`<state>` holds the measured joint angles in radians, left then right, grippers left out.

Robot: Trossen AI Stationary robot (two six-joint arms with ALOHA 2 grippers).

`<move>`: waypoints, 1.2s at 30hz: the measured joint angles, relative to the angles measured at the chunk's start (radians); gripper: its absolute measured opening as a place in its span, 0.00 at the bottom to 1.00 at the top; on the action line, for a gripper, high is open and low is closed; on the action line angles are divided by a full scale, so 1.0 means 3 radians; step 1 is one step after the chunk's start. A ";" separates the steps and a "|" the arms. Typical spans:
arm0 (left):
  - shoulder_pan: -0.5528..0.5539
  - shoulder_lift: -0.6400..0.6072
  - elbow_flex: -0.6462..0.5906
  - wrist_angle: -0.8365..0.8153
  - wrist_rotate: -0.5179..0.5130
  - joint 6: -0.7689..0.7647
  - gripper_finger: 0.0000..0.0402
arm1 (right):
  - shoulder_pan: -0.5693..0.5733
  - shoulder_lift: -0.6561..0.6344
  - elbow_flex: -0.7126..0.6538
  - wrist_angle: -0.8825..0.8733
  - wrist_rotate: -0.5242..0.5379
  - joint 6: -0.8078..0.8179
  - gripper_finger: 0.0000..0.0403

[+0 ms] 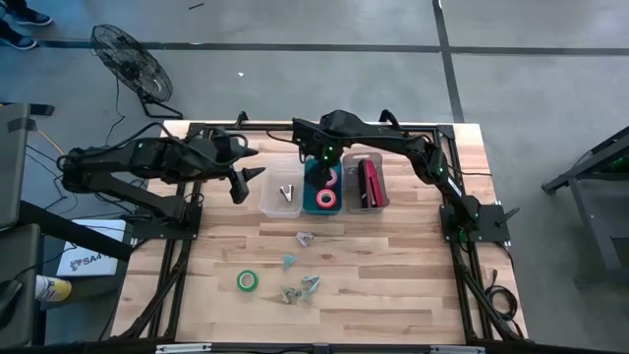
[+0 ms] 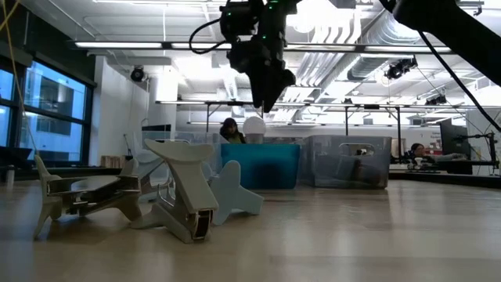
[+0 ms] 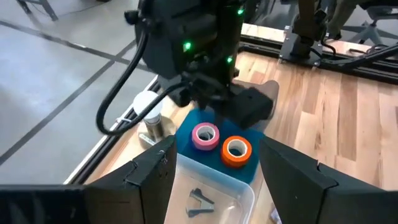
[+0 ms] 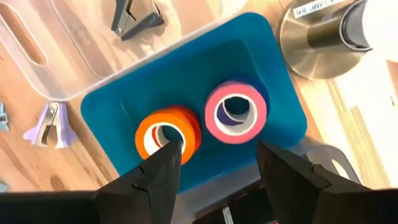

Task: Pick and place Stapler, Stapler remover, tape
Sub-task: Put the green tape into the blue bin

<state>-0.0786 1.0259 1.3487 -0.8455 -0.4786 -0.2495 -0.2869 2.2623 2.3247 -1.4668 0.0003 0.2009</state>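
The right pincer (image 1: pixel 324 165) hangs over the blue bin (image 4: pixel 112 106) at the back of the bench (image 1: pixel 393 285), its fingers (image 4: pixel 155 177) parted and empty above the two tape rolls inside. The orange roll (image 4: pixel 166 132) and the pink roll (image 4: pixel 236 111) lie flat side by side on the bin floor, the pink one stacked on a purple roll. The left pincer (image 1: pixel 248 163) waits just left of the bins, fingers spread wide and holding nothing. A clear bin (image 1: pixel 280 195) on the blue bin's left holds one dark staple remover (image 3: pixel 200 201); the clear bin (image 1: pixel 366 184) on its right holds the red stapler (image 1: pixel 370 181), lying lengthwise. Out on the open bench a green roll (image 1: pixel 247 281) lies flat near the front, with several pale staple removers (image 1: pixel 303 286) scattered just to its right.
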 joint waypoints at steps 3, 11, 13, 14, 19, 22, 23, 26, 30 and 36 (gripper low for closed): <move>-0.0001 -0.0050 0.0000 -0.0172 -0.0008 -0.0084 0.55 | 0.0004 -0.0006 -0.0001 -0.0022 0.0001 0.0000 0.50; 0.0001 -0.0082 0.0000 -0.0643 -0.0033 -0.0339 0.55 | 0.0112 -0.0120 -0.0001 0.0066 0.0069 -0.0084 0.47; 0.0001 -0.0081 0.0000 -0.0776 -0.0034 -0.0425 0.55 | 0.0148 -0.0160 -0.0002 0.0094 0.0082 -0.0111 0.46; 0.0001 -0.0082 -0.0004 -0.0843 -0.0034 -0.0479 0.55 | 0.0169 -0.0185 -0.0002 0.0106 0.0094 -0.0140 0.45; -0.0001 -0.0081 -0.0112 -0.0992 -0.0003 -0.0678 0.55 | 0.0258 -0.0254 -0.0015 0.0107 0.0206 -0.0178 0.43; -0.0001 -0.0082 -0.0209 -0.1021 0.0085 -0.0776 0.55 | 0.0285 -0.0269 -0.0016 0.0100 0.0221 -0.0178 0.41; -0.0001 -0.0082 -0.0249 -0.1028 0.0109 -0.0799 0.55 | 0.0289 -0.0273 -0.0016 0.0099 0.0236 -0.0178 0.41; -0.0001 -0.0082 -0.0384 -0.1024 0.0245 -0.0922 0.55 | 0.0305 -0.0278 -0.0015 0.0080 0.0268 -0.0186 0.40; -0.0001 -0.0081 -0.0588 -0.1033 0.0498 -0.1145 0.55 | 0.0306 -0.0278 -0.0016 0.0067 0.0279 -0.0204 0.40; -0.0001 -0.0081 -0.0975 -0.0987 0.1073 -0.1480 0.55 | 0.0305 -0.0325 -0.0016 0.0109 0.0284 -0.0235 0.39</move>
<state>-0.0788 1.0016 1.0562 -1.1415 -0.1566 -0.6936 -0.1955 2.1648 2.3199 -1.4341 0.0856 0.1306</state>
